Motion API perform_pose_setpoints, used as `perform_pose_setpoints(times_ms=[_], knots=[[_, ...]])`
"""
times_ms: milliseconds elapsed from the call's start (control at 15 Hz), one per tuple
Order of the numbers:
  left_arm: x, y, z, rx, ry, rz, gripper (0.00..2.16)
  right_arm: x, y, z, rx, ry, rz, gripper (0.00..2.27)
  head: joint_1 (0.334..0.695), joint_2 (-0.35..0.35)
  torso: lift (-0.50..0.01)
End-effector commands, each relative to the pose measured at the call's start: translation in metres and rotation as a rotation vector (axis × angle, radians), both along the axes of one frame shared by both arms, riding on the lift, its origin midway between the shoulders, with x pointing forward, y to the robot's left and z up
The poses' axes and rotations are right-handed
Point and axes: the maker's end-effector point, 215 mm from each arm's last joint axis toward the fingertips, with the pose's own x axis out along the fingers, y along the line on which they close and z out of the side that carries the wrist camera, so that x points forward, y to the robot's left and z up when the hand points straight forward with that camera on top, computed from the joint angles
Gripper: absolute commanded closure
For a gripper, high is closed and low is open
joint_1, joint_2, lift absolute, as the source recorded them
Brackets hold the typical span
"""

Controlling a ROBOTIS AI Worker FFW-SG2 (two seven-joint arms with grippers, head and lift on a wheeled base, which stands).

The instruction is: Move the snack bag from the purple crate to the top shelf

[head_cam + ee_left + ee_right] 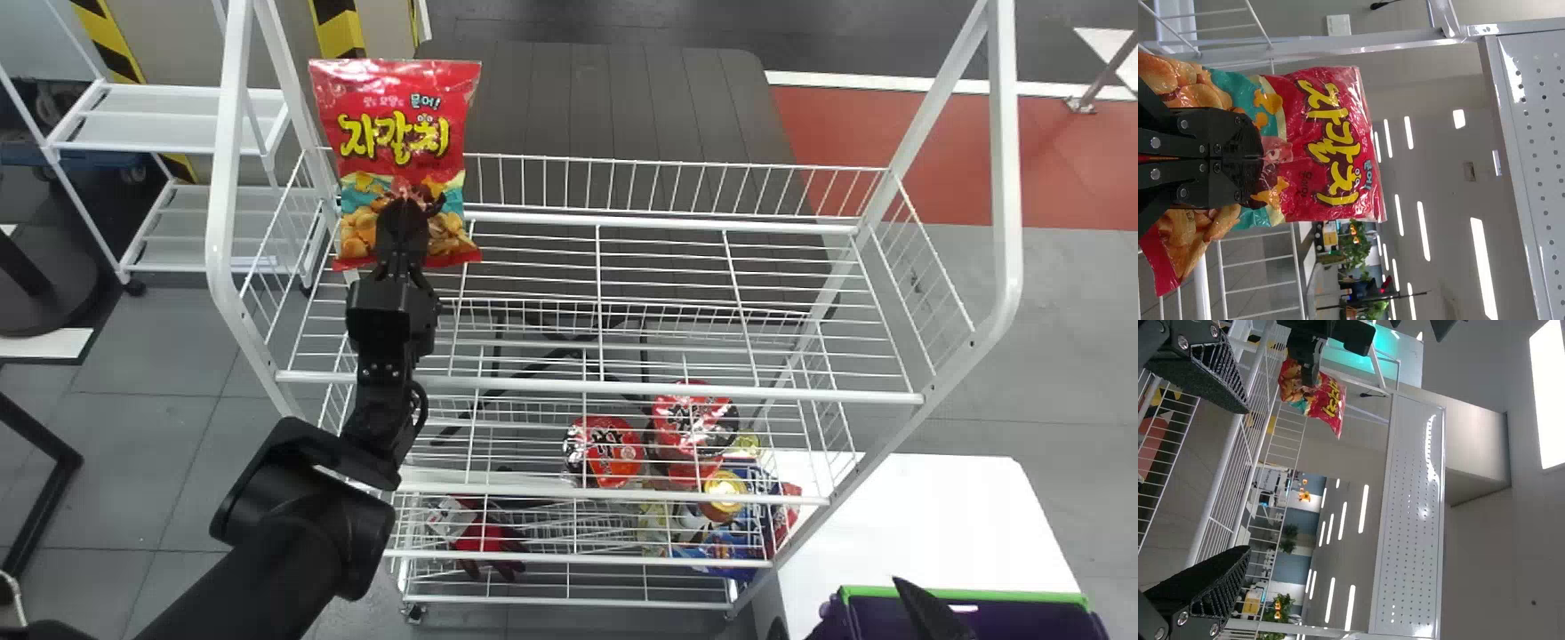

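My left gripper (409, 206) is shut on the lower front of the red snack bag (391, 98), holding it upright over the left end of the white wire top shelf (658, 388). Whether the bag's bottom touches the wires I cannot tell. In the left wrist view, both fingers of the left gripper (1262, 158) press together on the bag (1331, 140). The right gripper (840, 606) is low at the right, by the purple crate with its green rim (1022, 594). Seen in the right wrist view, the right gripper (1245, 479) stands open with nothing between its fingers, the snack bag (1328, 403) farther off.
White side frames (1005, 169) rise at both ends of the rack. Lower shelves hold red cup noodles (606, 452) and other packets. A white table (925, 516) is at the right; a smaller white rack (160, 133) stands at the left, behind it a striped post.
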Motion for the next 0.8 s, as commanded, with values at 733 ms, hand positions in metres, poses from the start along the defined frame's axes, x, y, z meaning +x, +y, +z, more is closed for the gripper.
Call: perform_pose_setpoints(times_ms=[733], knots=[[0.003,0.0043,-0.0114,0.015,0.037,-0.018,1.1,0.0016,-0.0012,0.0006,0.001,-0.003,-0.003,0.07,0.695,-0.037,0.0]])
